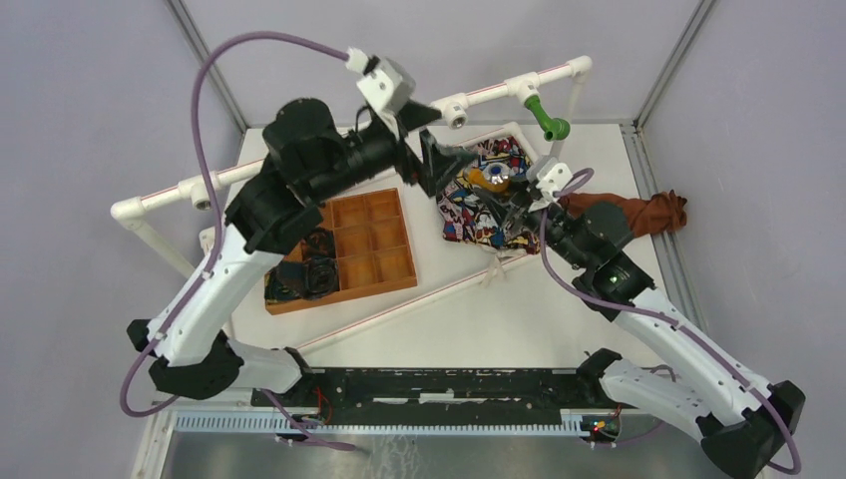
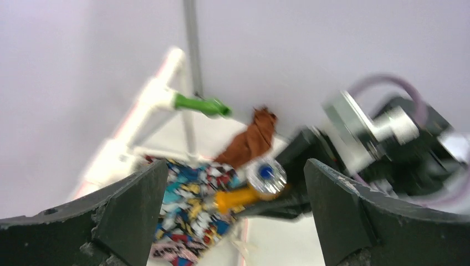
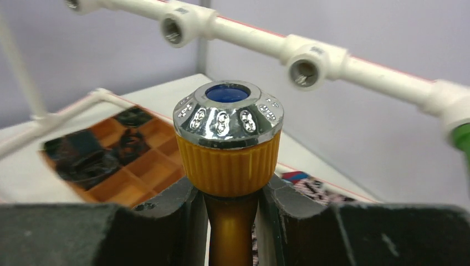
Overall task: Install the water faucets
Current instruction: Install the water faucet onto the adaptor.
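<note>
Top external view: the left gripper (image 1: 431,168) hangs over the far middle of the table (image 1: 479,319), just left of the patterned cloth (image 1: 467,222). The right gripper (image 1: 511,200) sits over that cloth with the orange faucet (image 1: 492,180) at its tip. From above, the grip itself cannot be made out. The green faucet (image 1: 547,120) is seated in the far-right fitting of the white pipe (image 1: 494,92). Left of it a second fitting (image 1: 457,112) shows an open mouth. An orange tray (image 1: 371,239) lies left of the cloth, and a brown cloth (image 1: 638,212) lies at the right edge.

Left wrist view: blurred, but it shows that the left jaws stand wide apart. The fingers (image 2: 133,216) frame the orange faucet, which lies beyond them and is not touching them. The green faucet on the pipe shows farther off.

Right wrist view: this alone shows the hold. The right jaws are clamped on the orange faucet's stem, just below the ribbed knob. The knob stands upright above the fingers, with a chrome cap and a blue centre. Two open fittings on the pipe lie beyond, well apart from the faucet.
</note>
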You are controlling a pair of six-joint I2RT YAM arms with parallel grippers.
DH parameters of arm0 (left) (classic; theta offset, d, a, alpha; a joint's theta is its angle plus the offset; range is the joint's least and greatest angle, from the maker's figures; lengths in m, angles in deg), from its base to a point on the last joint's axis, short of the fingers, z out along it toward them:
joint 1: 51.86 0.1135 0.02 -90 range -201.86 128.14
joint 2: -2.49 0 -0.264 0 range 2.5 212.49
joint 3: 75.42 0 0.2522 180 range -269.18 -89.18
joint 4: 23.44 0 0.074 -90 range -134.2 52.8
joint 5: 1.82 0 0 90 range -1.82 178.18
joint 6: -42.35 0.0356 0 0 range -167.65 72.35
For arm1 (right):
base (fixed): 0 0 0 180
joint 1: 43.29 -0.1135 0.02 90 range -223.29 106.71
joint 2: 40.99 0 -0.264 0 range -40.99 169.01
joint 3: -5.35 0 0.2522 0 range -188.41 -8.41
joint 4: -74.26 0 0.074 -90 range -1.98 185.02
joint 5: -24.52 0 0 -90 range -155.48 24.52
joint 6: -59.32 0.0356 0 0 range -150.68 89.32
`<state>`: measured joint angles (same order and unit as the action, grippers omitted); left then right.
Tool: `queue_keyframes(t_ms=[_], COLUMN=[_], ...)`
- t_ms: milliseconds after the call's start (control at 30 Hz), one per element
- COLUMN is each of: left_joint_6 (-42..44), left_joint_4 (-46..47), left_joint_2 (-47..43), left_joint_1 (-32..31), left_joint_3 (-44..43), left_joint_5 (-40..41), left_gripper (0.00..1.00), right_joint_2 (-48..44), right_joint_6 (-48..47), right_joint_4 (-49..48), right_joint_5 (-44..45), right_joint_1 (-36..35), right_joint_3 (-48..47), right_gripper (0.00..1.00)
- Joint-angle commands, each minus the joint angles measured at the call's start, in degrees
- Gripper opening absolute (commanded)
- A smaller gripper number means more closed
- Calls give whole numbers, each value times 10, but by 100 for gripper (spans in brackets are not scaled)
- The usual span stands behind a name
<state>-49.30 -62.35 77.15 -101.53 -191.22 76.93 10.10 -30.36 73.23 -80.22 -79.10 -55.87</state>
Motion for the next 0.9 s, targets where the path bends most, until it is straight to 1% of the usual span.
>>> queue_keyframes(t_ms=[0, 33, 67, 100, 167, 233, 367, 533, 667, 800, 867], left_joint_6=[-52, -94, -114, -122, -120, -119, -127, -136, -151, -157, -161], left_joint_4=[-61, -66, -74, -86, -118, -135, -117, -98, -91, -92, -91], left_joint_2=[96, 119, 145, 171, 229, 265, 290, 308, 322, 332, 336], left_joint_1=[97, 127, 149, 163, 173, 180, 188, 207, 217, 227, 232], left_joint_3=[-136, -162, -190, -217, -277, -317, -322, -324, -327, -329, -329], left_joint_5=[-9, -41, -68, -83, -84, -92, -114, -137, -157, -177, -187], left_gripper=[100, 100, 100, 100, 100, 100, 100, 100, 100, 100, 100], right_joint_2=[34, 43, 50, 58, 71, 78, 81, 93, 123, 157, 178], right_joint_6=[-175, -205, -237, -264, -322, -388, -526, -690, -828, -939, -977], right_joint_4=[52, 51, 46, 42, 27, 2, -70, -145, -234, -319, -347], right_joint_5=[194, 219, 246, 269, 324, 362, 418, 441, 463, 463, 463], right_joint_1=[-43, -57, -68, -82, -107, -129, -169, -203, -217, -217, -217], right_joint_3=[-72, -81, -91, -97, -107, -101, -62, -23, 5, 26, 24], right_gripper=[0, 0, 0, 0, 0, 0, 0, 0, 0, 0, 0])
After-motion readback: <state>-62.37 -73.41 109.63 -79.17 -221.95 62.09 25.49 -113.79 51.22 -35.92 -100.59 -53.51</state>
